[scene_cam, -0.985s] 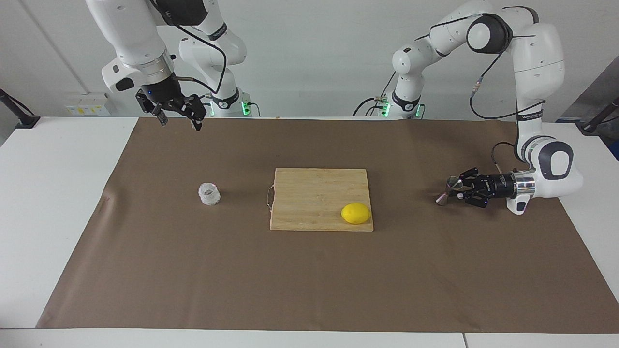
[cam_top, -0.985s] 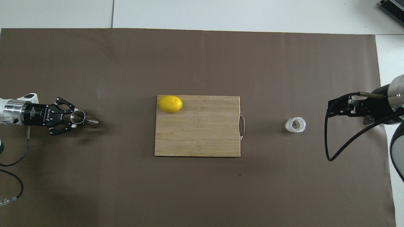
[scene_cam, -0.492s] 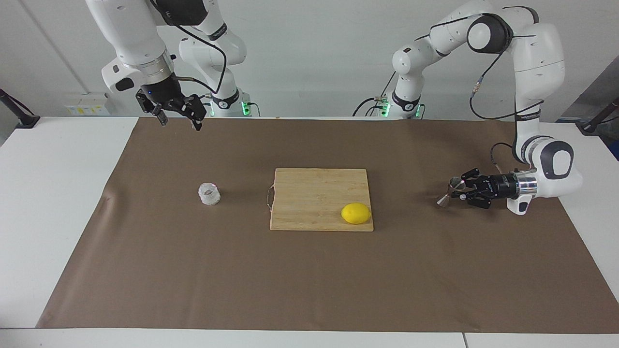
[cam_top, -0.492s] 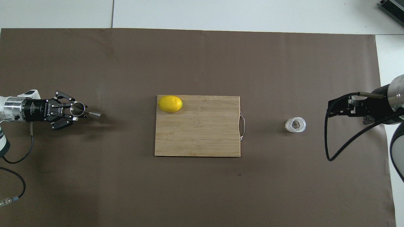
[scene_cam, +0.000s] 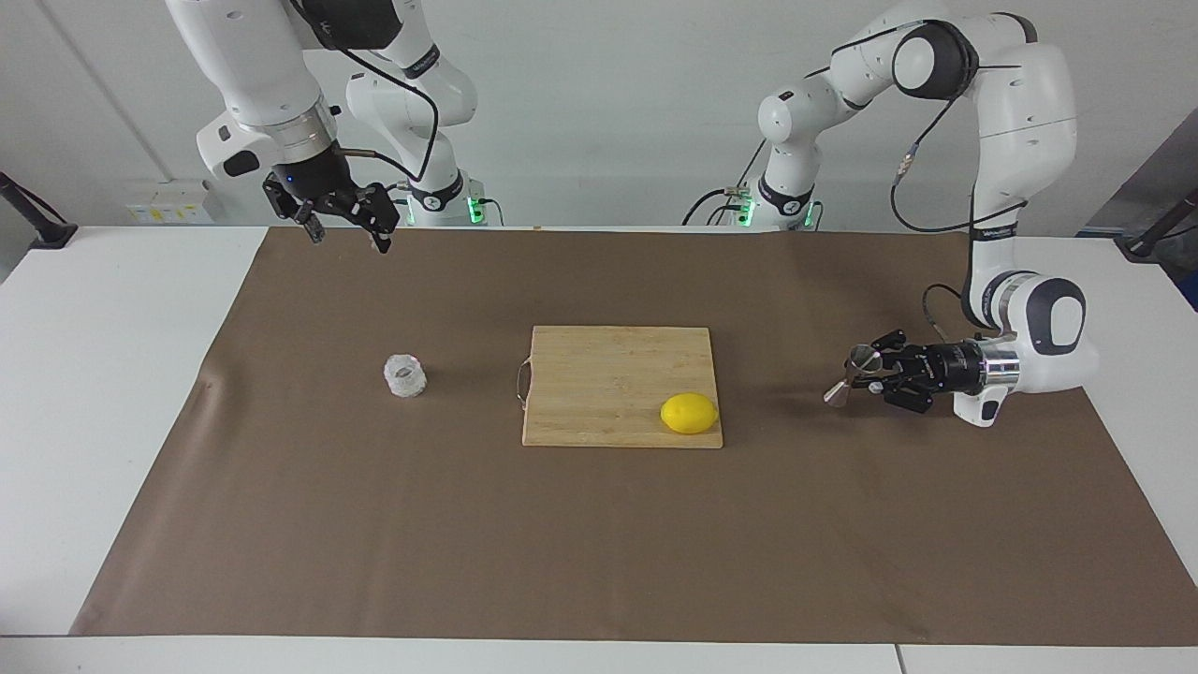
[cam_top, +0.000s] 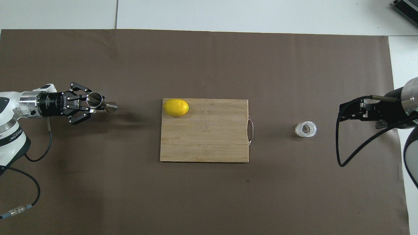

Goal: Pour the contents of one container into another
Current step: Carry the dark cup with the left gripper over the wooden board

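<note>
The steel hourglass jigger [scene_cam: 848, 376] [cam_top: 105, 104] hangs tilted well above the brown mat, between the cutting board and the left arm's end of the table. My left gripper [scene_cam: 867, 372] [cam_top: 92, 104] lies horizontal and is shut on its waist. The squat knobbly glass cup [scene_cam: 404, 376] [cam_top: 305, 129] stands upright on the mat between the board and the right arm's end. My right gripper [scene_cam: 348, 239] [cam_top: 359, 111] waits open, high over the right arm's end of the mat, with nothing between its fingers.
A wooden cutting board [scene_cam: 608, 374] [cam_top: 209, 140] lies mid-table with a wire handle facing the glass cup. A yellow lemon [scene_cam: 689, 413] [cam_top: 176, 107] rests on the board's corner toward the jigger. The brown mat [scene_cam: 599, 543] covers most of the white table.
My left gripper has carried the jigger a little toward the cutting board and up off the mat. The right arm, glass cup and lemon have not moved.
</note>
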Controlling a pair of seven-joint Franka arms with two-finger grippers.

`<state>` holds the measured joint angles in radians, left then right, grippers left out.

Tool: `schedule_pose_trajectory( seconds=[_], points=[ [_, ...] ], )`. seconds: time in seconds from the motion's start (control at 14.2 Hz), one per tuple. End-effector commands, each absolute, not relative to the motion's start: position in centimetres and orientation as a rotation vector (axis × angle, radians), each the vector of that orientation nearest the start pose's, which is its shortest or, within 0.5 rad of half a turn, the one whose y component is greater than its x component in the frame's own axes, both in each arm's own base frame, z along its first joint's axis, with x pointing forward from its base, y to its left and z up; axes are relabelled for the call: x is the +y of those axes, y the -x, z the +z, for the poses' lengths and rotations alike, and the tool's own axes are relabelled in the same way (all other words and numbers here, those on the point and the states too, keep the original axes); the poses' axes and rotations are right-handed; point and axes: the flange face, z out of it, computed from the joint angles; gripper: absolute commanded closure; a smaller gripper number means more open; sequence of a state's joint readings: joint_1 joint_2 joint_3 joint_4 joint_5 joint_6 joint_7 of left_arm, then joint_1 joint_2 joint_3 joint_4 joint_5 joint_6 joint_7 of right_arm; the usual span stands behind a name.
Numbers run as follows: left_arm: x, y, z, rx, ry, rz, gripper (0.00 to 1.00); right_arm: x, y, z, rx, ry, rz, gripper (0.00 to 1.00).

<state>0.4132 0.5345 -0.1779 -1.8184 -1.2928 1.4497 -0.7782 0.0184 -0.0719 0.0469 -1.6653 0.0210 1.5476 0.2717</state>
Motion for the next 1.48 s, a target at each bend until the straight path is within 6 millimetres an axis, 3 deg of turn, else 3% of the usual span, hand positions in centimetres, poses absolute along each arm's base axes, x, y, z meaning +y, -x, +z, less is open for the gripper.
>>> schedule_pose_trajectory(
  seconds=[0.0,0.56,1.13,1.41],
  points=[
    [0.5,-59.4,30.6,1.271,-1.216,-1.172,1.00,3.4,-52.4,62.0,0.305,3.098,0.091,0.00],
    [-11.9,-57.0,32.4,1.319,-1.113,-1.136,1.00,3.4,-52.4,62.0,0.305,3.098,0.091,0.00],
    [-22.3,-54.1,32.2,1.322,-1.102,-1.114,1.00,3.4,-52.4,62.0,0.305,3.098,0.091,0.00],
    [-25.5,-52.5,31.1,1.339,-1.118,-1.104,1.00,3.4,-52.4,62.0,0.305,3.098,0.091,0.00]
  ],
)
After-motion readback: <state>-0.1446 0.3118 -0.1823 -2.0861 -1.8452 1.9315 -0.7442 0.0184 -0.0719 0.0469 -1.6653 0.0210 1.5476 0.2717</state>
